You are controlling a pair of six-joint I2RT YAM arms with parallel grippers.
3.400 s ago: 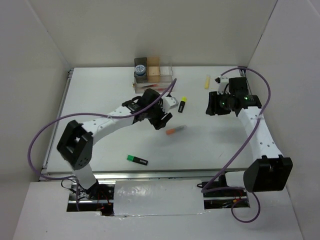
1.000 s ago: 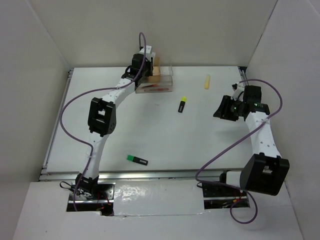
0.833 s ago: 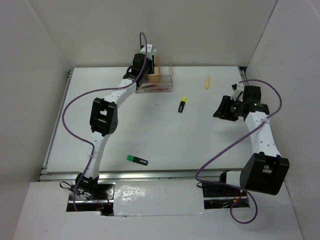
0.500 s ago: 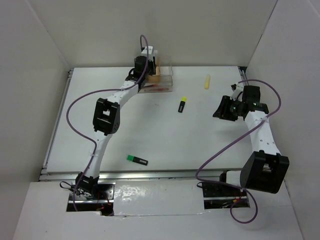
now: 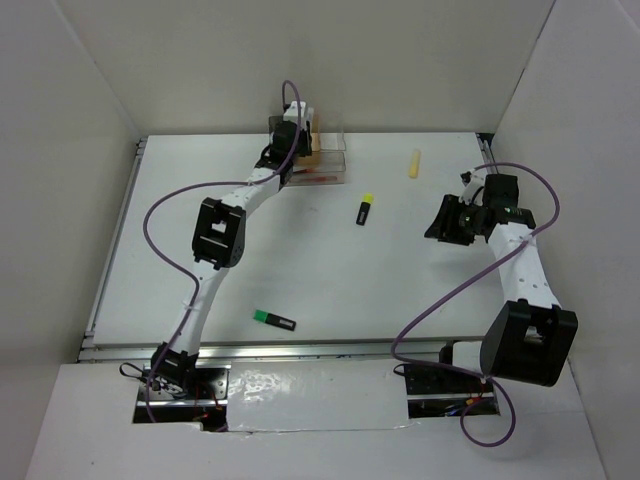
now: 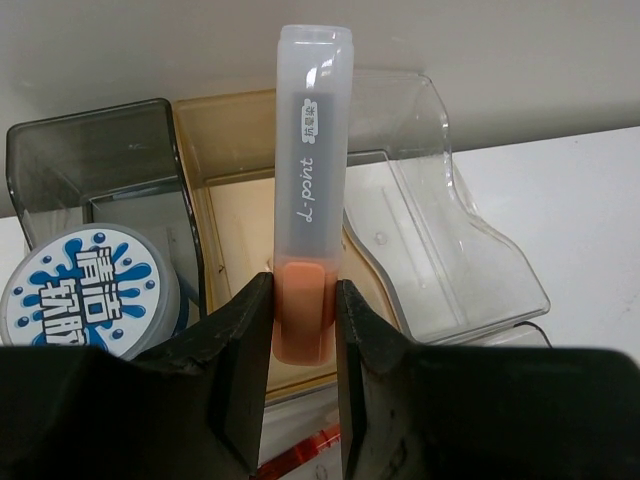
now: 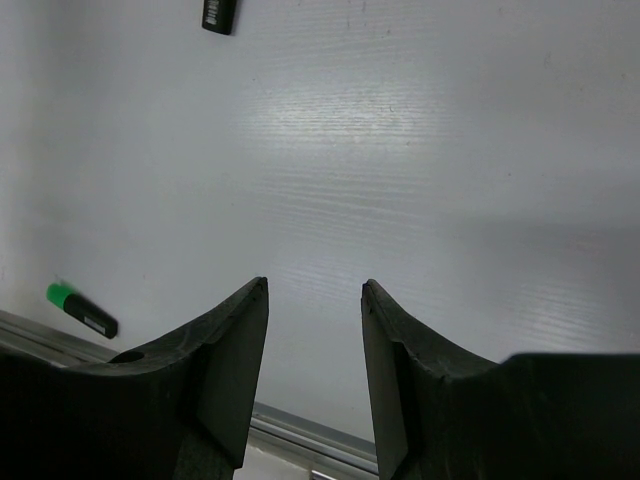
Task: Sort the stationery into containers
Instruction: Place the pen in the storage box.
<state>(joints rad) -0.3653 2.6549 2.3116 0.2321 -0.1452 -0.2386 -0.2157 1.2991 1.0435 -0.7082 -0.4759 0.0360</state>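
Orange marker (image 6: pixel 310 180) tight in left gripper (image 6: pixel 304 305)

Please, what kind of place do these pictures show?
Probably a robot test cell, not an office: a white table boxed in by plain white panels, the left arm and right arm mounted at its near edge, plus a green-ended highlighter and a clear desk organiser laid out.

Tin (image 6: pixel 88 290) in organiser (image 6: pixel 478 250) left rear compartment; marker (image 6: pixel 310 200) over middle one
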